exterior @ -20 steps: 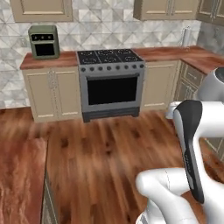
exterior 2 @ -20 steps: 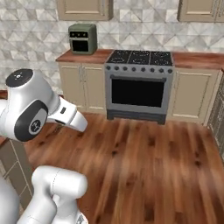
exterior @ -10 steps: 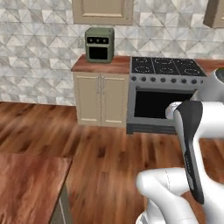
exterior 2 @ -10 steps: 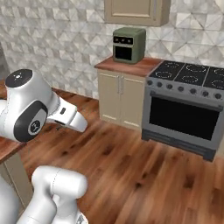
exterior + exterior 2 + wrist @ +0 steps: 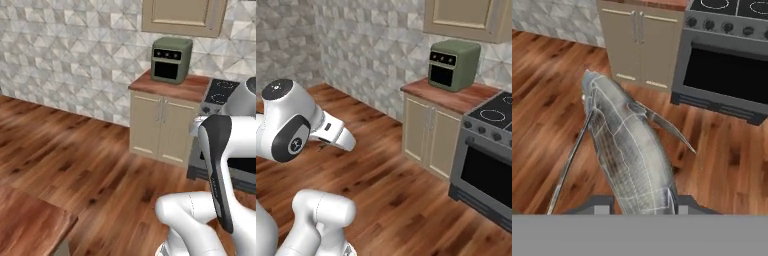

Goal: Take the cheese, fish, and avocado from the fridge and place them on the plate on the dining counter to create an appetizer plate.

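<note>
My end effector (image 5: 643,207) is clenched on the pale grey-white elongated fish (image 5: 629,155), its long axis running straight out ahead, while the reddish-brown wood-grain worktop (image 5: 27,227) lies low to my left.

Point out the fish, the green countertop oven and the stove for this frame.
fish (image 5: 629,155), hand view, on the middle of its grey scaled body.
green countertop oven (image 5: 171,59), left base view, on its front, above the dark door.
stove (image 5: 487,178), right base view, on the dark oven window.
</note>
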Tool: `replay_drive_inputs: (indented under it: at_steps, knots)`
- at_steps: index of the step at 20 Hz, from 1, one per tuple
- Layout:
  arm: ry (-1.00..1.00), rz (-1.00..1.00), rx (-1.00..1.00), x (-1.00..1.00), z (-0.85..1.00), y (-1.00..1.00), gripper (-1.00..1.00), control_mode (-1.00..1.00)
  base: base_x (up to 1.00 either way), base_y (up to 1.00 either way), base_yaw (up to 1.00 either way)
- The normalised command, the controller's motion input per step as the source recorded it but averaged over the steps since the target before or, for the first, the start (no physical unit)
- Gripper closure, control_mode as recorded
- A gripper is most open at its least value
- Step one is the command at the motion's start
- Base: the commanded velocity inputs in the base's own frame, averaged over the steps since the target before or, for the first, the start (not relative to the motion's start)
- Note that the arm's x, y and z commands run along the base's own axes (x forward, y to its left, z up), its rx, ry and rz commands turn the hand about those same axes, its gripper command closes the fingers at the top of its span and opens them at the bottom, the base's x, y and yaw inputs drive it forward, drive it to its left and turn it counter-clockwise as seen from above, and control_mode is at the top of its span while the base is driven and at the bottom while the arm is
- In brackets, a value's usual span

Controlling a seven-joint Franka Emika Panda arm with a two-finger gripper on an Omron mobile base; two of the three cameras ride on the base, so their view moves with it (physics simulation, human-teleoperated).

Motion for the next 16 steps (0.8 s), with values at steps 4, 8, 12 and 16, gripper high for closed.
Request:
replay_drive_inputs:
  at_steps: [4, 8, 12, 16]
  knots:
    - [0.0, 0.0, 0.0, 0.0, 0.0, 0.0, 1.0, 1.0, 1.0, -0.53, 0.57]
    - [0.0, 0.0, 0.0, 0.0, 0.0, 0.0, 1.0, 1.0, 1.0, -0.52, 0.57]
    - [0.0, 0.0, 0.0, 0.0, 0.0, 0.0, 1.0, 1.0, 1.0, -0.51, 0.57]
    - [0.0, 0.0, 0.0, 0.0, 0.0, 0.0, 1.0, 1.0, 1.0, -0.47, 0.53]
